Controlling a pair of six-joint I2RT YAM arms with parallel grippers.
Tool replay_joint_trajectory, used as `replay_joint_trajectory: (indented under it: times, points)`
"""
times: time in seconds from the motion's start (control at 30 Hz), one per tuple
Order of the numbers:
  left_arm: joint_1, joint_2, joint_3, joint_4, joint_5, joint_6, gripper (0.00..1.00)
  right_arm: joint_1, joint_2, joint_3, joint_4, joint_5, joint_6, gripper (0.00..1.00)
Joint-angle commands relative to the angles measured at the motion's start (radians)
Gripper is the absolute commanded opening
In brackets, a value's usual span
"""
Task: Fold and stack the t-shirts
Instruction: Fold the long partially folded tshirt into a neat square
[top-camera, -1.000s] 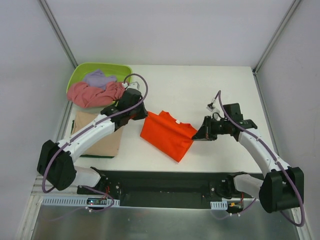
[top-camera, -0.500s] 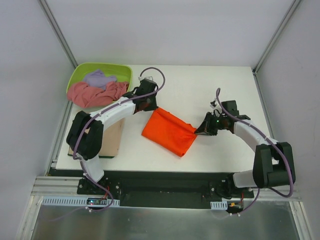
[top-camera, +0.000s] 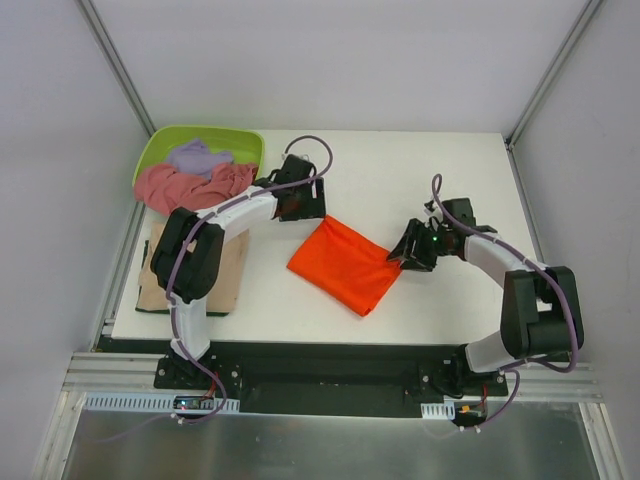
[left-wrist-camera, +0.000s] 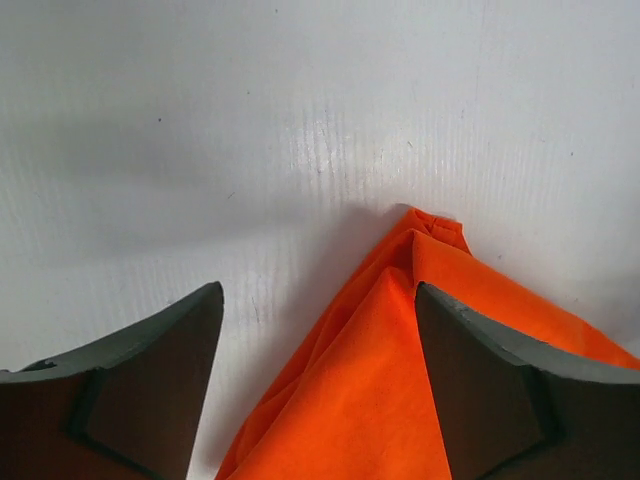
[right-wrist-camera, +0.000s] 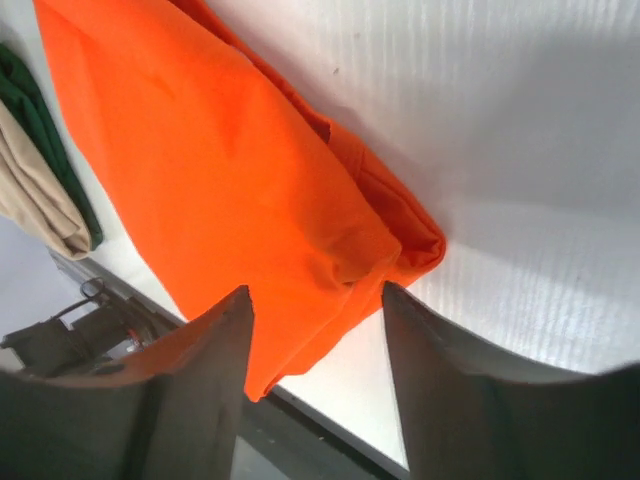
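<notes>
White table (top-camera: 420, 170) between pale walls, seen from above. An orange t-shirt (top-camera: 345, 262) lies at its middle, folded into a compact slanted rectangle. The left gripper (top-camera: 305, 207) sits at the shirt's far corner and the right gripper (top-camera: 405, 255) at its right edge. At the far left corner a lime-green tub (top-camera: 200, 130) holds a crumpled pink t-shirt (top-camera: 180, 188) with a lavender t-shirt (top-camera: 195, 157) behind it. A tan t-shirt (top-camera: 232, 275) lies flat on the table near the tub, partly under the left arm.

Left wrist view: both fingers stand apart above the table. The orange corner points up between them, unpinched.

Right wrist view: the jaws are likewise apart and hold nothing. The orange bundle's rounded folded corner lies just beyond them, with the tan shirt on a dark green cloth (right-wrist-camera: 40, 115) at the far left.

This fold looks complete. The next move is probably to take a fresh hold and carry the bundle onto the tan shirt without letting its layers slip open.
</notes>
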Motion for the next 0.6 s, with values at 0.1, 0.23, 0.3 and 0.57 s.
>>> replay_joint_trajectory:
  times: [0.1,0.23,0.3,0.57]
  points:
    - [0.008,-0.143,-0.053,0.009,0.026,0.001,0.99,0.013,-0.152,0.014,-0.033,0.05,0.021,0.96]
    - [0.008,-0.266,-0.176,0.013,0.056,-0.041,0.99,0.1,-0.322,-0.056,-0.012,0.032,0.036,0.96]
    - [0.008,-0.315,-0.234,0.055,0.109,-0.059,0.99,0.174,-0.375,-0.089,0.081,0.0,0.078,0.96]
    - [0.009,-0.189,-0.275,0.279,0.534,-0.142,0.99,0.467,-0.263,-0.218,0.619,-0.083,0.333,0.96]
